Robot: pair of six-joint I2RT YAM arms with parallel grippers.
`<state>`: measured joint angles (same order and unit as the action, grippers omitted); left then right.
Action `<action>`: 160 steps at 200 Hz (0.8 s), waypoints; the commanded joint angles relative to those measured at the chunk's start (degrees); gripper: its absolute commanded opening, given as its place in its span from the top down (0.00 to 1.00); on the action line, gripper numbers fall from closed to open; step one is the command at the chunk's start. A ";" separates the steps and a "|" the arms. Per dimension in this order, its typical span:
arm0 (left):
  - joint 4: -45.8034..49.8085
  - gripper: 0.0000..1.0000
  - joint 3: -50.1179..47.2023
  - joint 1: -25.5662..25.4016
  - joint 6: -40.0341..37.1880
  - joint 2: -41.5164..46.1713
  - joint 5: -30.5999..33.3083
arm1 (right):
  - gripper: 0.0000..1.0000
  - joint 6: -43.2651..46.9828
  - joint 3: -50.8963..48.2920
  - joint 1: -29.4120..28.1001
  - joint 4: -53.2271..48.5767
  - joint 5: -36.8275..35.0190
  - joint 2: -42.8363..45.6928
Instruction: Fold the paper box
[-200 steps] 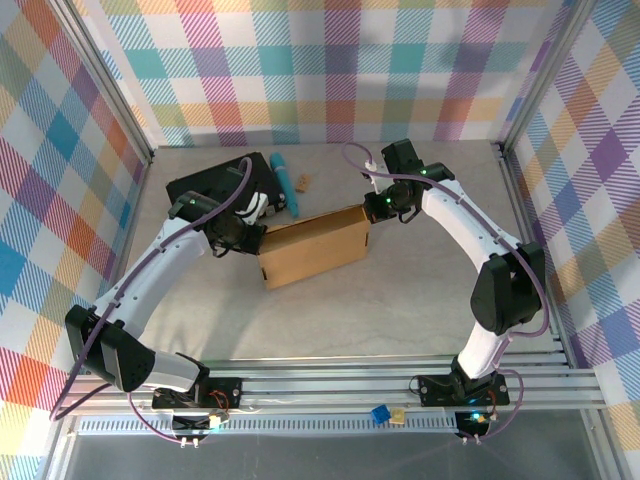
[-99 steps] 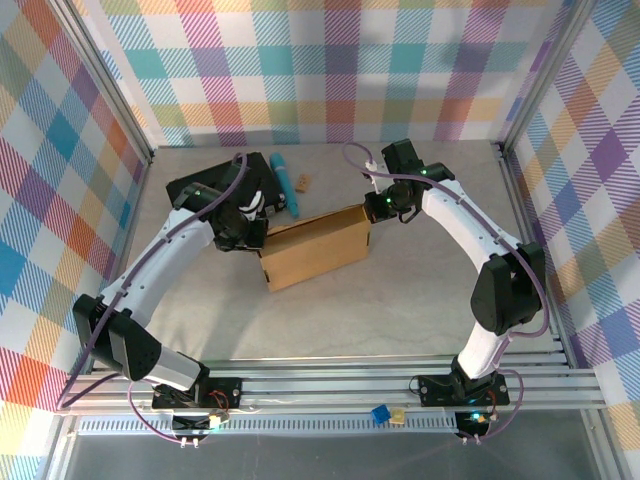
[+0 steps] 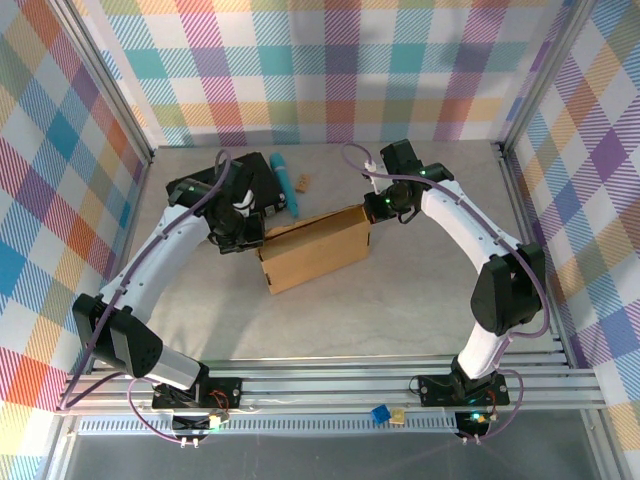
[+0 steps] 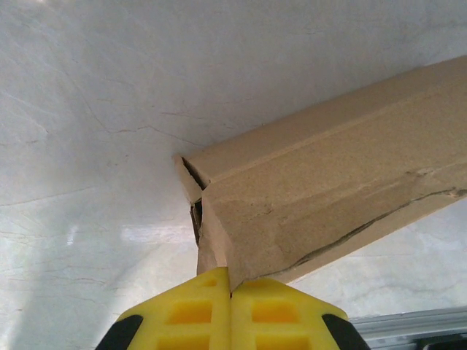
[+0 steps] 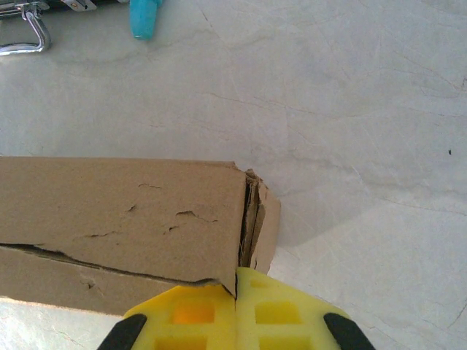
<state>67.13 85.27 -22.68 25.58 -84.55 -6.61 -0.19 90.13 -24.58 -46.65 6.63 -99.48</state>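
Lying behind paper box (image 3: 315,248): black case (image 3: 263,173), teal cylinder (image 3: 285,184).

You get bright, even, diffuse light from overhead in the top view. The arms throw only faint, soft shadows on the table (image 3: 400,290), and the frame posts bow slightly toward the picture's corners. In the left wrist view a pale glare patch sits left of centre on the table. The paper box (image 4: 328,182) is sharp, but the left gripper (image 4: 230,306) at the bottom edge is blurred. In the right wrist view a soft shadow falls to the right of the box, and the right gripper (image 5: 235,306) is likewise out of focus.
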 commanded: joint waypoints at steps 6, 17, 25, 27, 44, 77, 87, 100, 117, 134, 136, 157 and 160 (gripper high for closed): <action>-2.18 1.00 -0.41 0.79 3.87 0.39 -3.44 | 1.00 -1.17 -0.82 -0.95 -4.15 0.49 0.41; -3.07 1.00 -0.87 0.88 4.34 0.61 -3.49 | 1.00 -1.45 -0.90 -1.00 -4.06 0.49 0.40; -3.53 1.00 -1.10 0.88 4.38 0.66 -3.54 | 1.00 -1.72 -0.91 -0.97 -4.04 0.40 0.41; -3.57 1.00 -1.17 0.95 4.39 0.69 -3.51 | 1.00 -1.81 -0.92 -0.99 -4.05 0.35 0.42; -4.44 1.00 -2.04 0.97 4.39 1.03 -3.18 | 1.00 -2.27 -0.72 -1.00 -4.14 0.31 0.29; -8.66 1.00 -5.73 1.14 5.35 3.02 -3.81 | 1.00 -3.24 -0.31 -1.00 -4.41 0.31 -0.04; -9.91 1.00 -6.85 1.23 5.75 3.55 -4.26 | 1.00 -3.50 -0.25 -0.98 -4.49 0.22 -0.11; -10.83 1.00 -7.89 1.40 6.01 4.04 -4.55 | 1.00 -3.68 0.03 -1.00 -4.74 0.13 -0.31; -11.52 1.00 -8.70 1.80 6.12 4.62 -4.87 | 1.00 -3.93 0.23 -1.00 -5.01 -0.04 -0.58; -12.52 1.00 -9.37 2.77 6.64 5.01 -6.33 | 1.00 -4.12 0.43 -1.00 -5.10 -0.20 -0.70; -12.54 1.00 -9.37 2.87 6.62 5.01 -6.49 | 1.00 -4.12 0.47 -1.00 -5.18 -0.21 -0.71; -12.94 1.00 -9.17 3.58 7.46 4.88 -7.85 | 1.00 -4.21 0.66 -0.90 -5.32 -0.52 -0.84; -13.10 1.00 -9.29 3.72 7.69 4.92 -8.29 | 1.00 -4.18 0.69 -0.91 -5.37 -0.56 -0.88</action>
<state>56.45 76.99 -19.77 31.38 -80.01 -10.59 -3.01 90.13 -24.84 -46.83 6.20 -99.48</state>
